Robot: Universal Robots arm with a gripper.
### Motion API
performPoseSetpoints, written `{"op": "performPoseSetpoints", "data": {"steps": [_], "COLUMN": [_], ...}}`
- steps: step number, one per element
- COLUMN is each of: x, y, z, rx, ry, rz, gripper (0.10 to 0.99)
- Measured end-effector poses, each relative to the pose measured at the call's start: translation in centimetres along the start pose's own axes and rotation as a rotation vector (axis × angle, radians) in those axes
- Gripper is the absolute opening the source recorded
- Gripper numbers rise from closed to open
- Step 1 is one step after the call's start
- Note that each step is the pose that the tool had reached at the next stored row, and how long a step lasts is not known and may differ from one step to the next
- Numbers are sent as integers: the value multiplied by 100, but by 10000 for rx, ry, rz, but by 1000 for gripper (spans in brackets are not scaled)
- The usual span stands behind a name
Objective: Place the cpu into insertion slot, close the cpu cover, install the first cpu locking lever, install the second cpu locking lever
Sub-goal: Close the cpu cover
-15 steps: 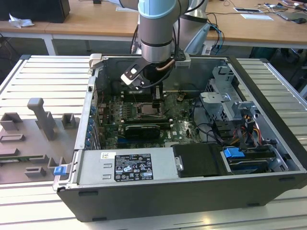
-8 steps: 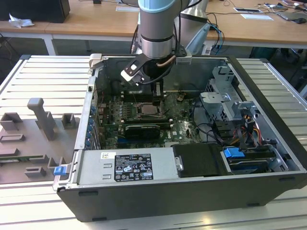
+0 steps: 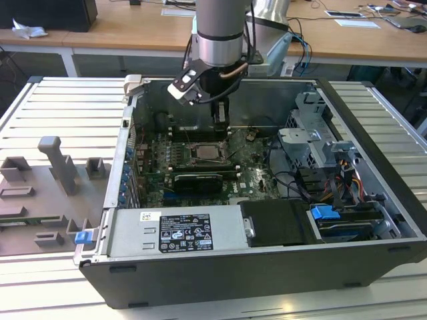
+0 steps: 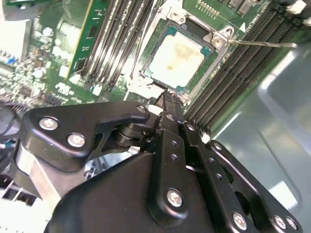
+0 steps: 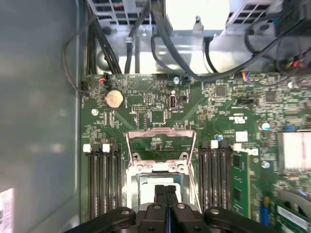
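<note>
The computer case (image 3: pixel 233 277) lay open on its side, so the arm could reach straight down to the green board (image 5: pixel 223 107) inside. The cpu (image 4: pixel 177 58) was already sitting flat in the insertion slot (image 4: pixel 219 35), with its pale shiny top facing up. It looked level with the rim, and I think it lay that way so the lid could come down on it evenly. The cpu cover (image 5: pixel 161 131) was not down yet. It was tipped back on its hinge at the side of the slot nearest the round battery (image 5: pixel 113 98), and the board showed through its window. Tipped back like that, it left the slot open from above. A thin metal lever (image 4: pixel 262 44) stuck out to one side of the slot, not hooked down, so nothing was locked. The gripper (image 4: pixel 167 97) had its two black fingers pressed together, with no gap and nothing between them. I think closed tips make one thin point, better for pushing than for grabbing. In the second wrist view, the tips hung just beside one edge of the slot, not over the middle of the chip. I could not tell if they touched anything. In the first wrist view, the cover was on the far side of the slot from the tips, well apart from them. In the exterior view, the gripper hung low above the board, near the slot.
</note>
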State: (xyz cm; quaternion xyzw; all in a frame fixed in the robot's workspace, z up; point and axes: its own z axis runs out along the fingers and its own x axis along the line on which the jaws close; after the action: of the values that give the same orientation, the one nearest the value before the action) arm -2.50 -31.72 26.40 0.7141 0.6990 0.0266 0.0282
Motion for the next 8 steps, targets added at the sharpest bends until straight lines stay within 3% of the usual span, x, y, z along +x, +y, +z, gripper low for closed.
{"op": "performPoseSetpoints", "data": {"steps": [2,4,7,8], "x": [0,1,4,5], "y": [11,45,246,278], "z": [-69,-87,-73,-71], "rx": [0,9,147,160], "ry": [-12,-16,-21,-22], "rz": [-3,-1,-2,-3], "gripper": [106,106,106,106]}}
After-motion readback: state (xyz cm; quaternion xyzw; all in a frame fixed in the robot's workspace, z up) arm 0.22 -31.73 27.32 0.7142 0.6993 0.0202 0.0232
